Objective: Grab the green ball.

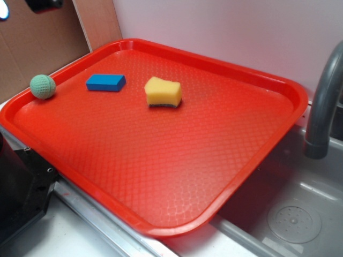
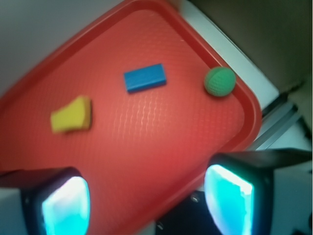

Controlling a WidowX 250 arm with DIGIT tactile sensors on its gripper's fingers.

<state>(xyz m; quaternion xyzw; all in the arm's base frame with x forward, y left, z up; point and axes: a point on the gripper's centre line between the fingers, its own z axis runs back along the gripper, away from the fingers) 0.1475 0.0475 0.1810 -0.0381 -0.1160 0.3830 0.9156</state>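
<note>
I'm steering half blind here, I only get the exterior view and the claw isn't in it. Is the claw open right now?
Observer: Yes. In the wrist view the claw is open, with nothing between its fingers.
Operator: Is it over the green ball?
Observer: No. The green ball sits well ahead of it, in the upper right of that view, by the tray's corner.
Operator: Anything in between?
Observer: Only bare red tray. The blue block lies to the left of the ball in that view.
</note>
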